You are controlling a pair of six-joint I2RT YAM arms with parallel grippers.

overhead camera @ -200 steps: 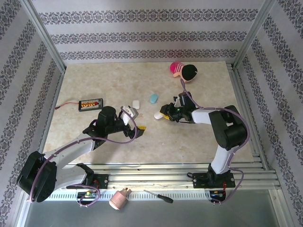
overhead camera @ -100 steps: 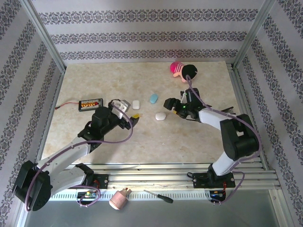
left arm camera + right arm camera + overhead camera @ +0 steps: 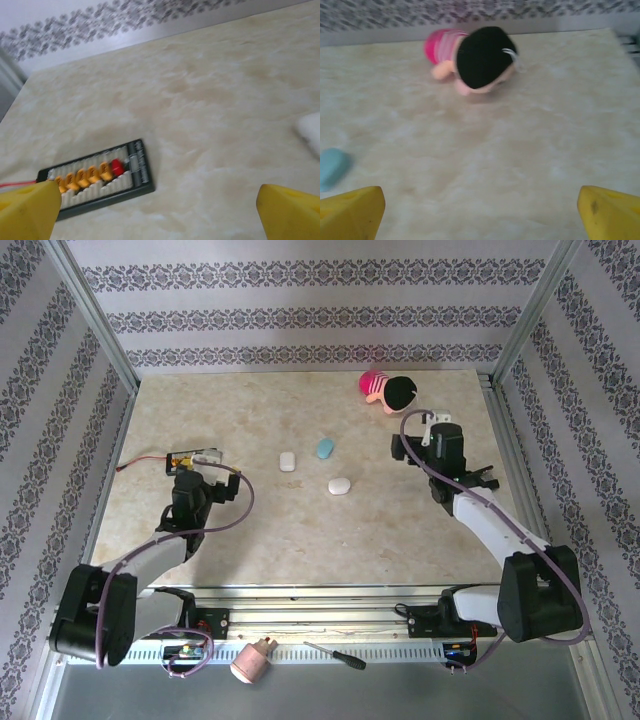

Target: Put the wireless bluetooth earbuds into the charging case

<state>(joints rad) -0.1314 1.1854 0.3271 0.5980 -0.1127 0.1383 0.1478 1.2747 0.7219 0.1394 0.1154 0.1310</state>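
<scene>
Three closed pebble-shaped charging cases lie mid-table: a white case (image 3: 287, 461), a light blue case (image 3: 324, 448) and another white case (image 3: 339, 485). The earbuds are out of view. My left gripper (image 3: 205, 465) hovers at the left over a black connector board, well away from the cases, open and empty (image 3: 160, 220); the first white case (image 3: 310, 131) shows at the left wrist view's right edge. My right gripper (image 3: 415, 435) is open and empty (image 3: 480, 220) at the right, facing the doll; the blue case (image 3: 331, 167) lies to its left.
A black board with orange and red connectors (image 3: 192, 458) (image 3: 97, 176) trails a red wire at the left. A pink-and-black doll (image 3: 387, 390) (image 3: 475, 57) lies at the back. A screwdriver (image 3: 335, 655) and a pink-capped part (image 3: 252, 662) rest off the table's near edge.
Both arms drew away from the middle: the left swung left to the connector board, the right swung right. The right gripper opened, leaving the white case lying on the table.
</scene>
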